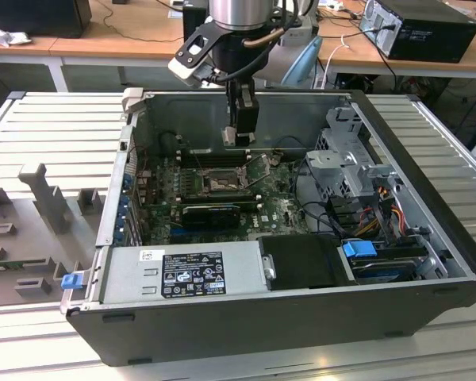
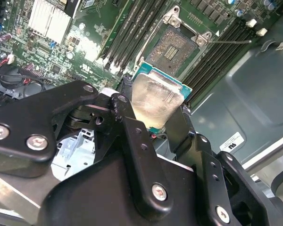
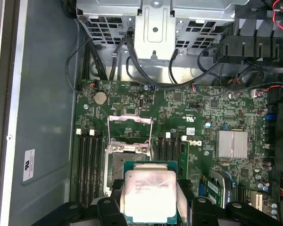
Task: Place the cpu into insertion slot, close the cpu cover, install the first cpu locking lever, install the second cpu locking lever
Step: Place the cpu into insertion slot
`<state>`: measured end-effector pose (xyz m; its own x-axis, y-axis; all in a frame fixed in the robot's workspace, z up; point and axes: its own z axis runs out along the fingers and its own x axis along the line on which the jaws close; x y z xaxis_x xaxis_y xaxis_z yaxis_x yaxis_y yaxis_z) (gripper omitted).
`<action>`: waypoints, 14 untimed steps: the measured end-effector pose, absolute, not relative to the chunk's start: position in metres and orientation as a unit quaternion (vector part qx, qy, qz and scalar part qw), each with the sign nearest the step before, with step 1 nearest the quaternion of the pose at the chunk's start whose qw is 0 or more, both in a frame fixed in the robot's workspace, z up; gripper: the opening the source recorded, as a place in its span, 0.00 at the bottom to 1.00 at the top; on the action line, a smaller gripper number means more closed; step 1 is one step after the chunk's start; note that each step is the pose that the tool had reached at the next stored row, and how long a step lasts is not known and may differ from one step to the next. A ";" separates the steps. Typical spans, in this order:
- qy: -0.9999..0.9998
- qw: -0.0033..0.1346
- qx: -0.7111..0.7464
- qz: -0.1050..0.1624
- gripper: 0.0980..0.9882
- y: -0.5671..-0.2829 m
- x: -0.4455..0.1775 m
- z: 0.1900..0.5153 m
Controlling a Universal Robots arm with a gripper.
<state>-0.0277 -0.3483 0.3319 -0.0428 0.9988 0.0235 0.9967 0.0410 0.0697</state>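
While the arm hangs over the open computer case [image 1: 301, 333], the things count as follows:

tool [image 1: 239, 136]: one, with two black fingers [image 2: 126, 92], set wide apart and gripping the cpu by two opposite edges.

cpu [image 3: 150, 195]: one pale silver square with a green rim. It is held in the tool above the green board, apart from the insertion slot, and its silver face is turned to the cameras in both wrist views.

insertion slot [image 2: 172, 44]: one, black-framed, with its dull contact field lying bare. In the exterior view it sits below the tool, in the middle of the board.

cpu cover [image 3: 130, 148]: one silvery frame with a large cutout, raised open at one edge of the insertion slot and not lying on it.

lever rod [image 2: 231, 41]: one thin metal rod is seen, reaching out from a corner of the insertion slot across the memory slots.

memory slots [image 3: 89, 160]: two banks of long black slots, one bank at each side of the insertion slot.

heatsink [image 3: 232, 143]: one, silver and finned, on the board well apart from the insertion slot.

coin battery [image 3: 100, 97]: one, round, near the cpu cover.

black card [image 1: 210, 213]: one, long with a ribbed top, just beside the insertion slot.

power supply [image 1: 182, 274]: one grey box with a label, along the case's near wall.

desk [image 1: 55, 127]: one, of ribbed metal, carrying the case.
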 end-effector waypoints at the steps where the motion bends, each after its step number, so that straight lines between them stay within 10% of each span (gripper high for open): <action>1: 0.721 0.016 0.692 0.033 0.48 -0.348 -0.028 0.331; 14: 0.720 0.013 0.693 0.031 0.48 -0.348 -0.028 0.317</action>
